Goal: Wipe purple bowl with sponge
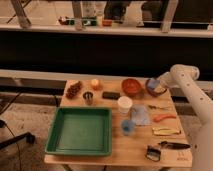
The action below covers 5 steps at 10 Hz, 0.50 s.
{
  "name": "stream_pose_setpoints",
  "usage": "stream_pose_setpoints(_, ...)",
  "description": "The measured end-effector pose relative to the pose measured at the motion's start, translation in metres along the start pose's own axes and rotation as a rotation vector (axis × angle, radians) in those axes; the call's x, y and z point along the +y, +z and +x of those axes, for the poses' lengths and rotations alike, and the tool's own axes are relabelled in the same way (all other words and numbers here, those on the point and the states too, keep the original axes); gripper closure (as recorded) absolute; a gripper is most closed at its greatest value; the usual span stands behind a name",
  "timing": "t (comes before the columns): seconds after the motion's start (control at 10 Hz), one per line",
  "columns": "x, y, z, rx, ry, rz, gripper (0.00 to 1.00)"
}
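Note:
The purple bowl sits at the far right of the wooden table, next to a reddish-brown bowl. My gripper hangs over the purple bowl at the end of the white arm, which reaches in from the right. A light blue sponge-like patch shows inside the bowl, just under the gripper.
A green tray fills the table's front left. Also on the table: a white cup, a blue cloth, a small blue cup, a metal cup, an orange, grapes, and utensils on the right.

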Motion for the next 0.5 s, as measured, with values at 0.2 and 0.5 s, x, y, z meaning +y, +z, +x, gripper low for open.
stream_pose_setpoints(0.2,-0.004,0.006,0.016,0.030,0.015,0.002,1.00)
stream_pose_setpoints(0.5,-0.015,0.019,0.026,0.065,0.026,0.017,1.00)
